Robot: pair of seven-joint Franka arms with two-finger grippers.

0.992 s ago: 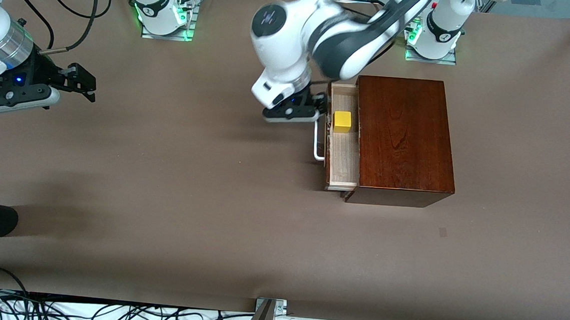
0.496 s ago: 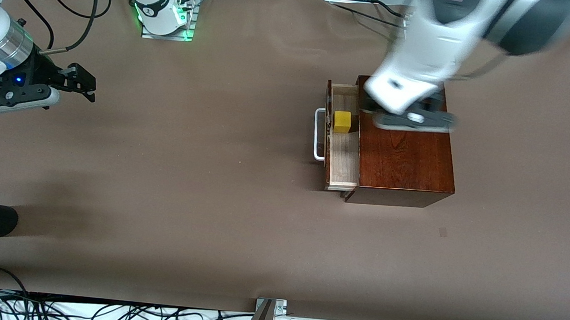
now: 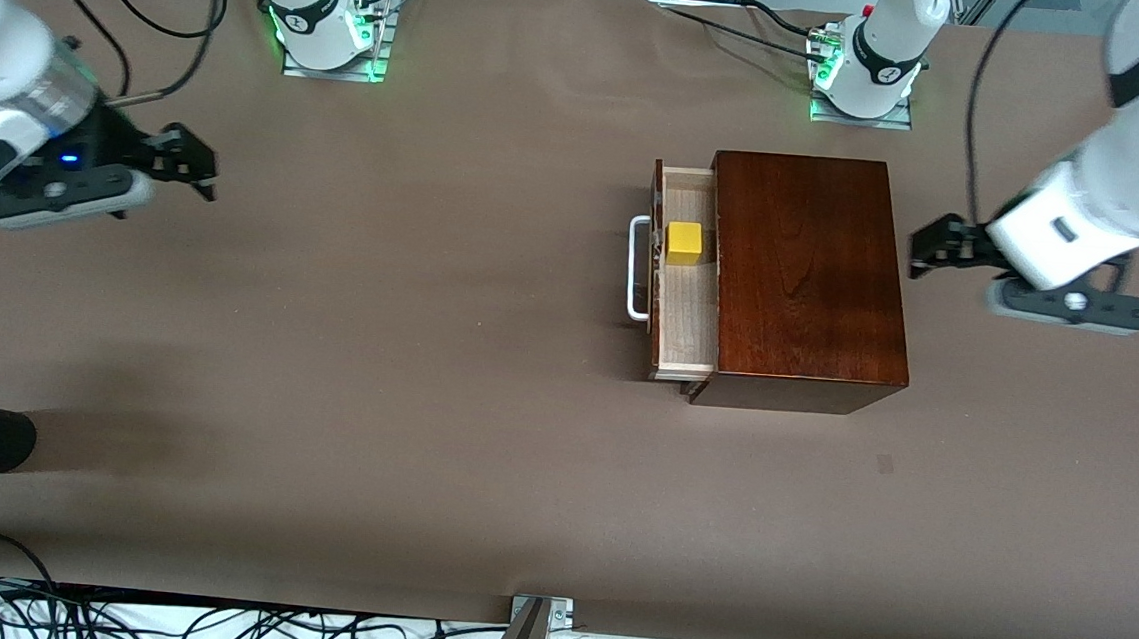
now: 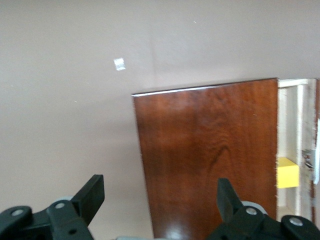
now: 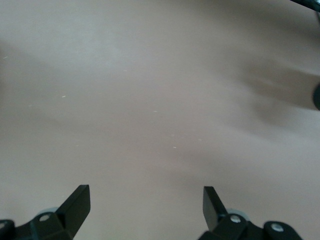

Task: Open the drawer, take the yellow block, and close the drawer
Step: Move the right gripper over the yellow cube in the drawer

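The drawer (image 3: pixel 683 272) stands pulled out of the wooden box (image 3: pixel 806 276), which sits near the table (image 3: pixel 424 400) edge by the arms' bases. The yellow block (image 3: pixel 683 243) lies inside it (untouched). The left gripper (image 3: pixel 925 249) hangs beside the box, jaws wide, empty. The right gripper (image 3: pixel 190 161) hovers over bare table at its arm's end, spread apart, empty.

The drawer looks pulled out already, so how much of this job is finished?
Done: the drawer stands partly open. In hand: nothing; the yellow block sits inside, untouched. The left end effector hangs open over the table beside the wooden box, and the right end effector hangs open over bare table at its own end. Left: taking the block, then shutting the drawer.
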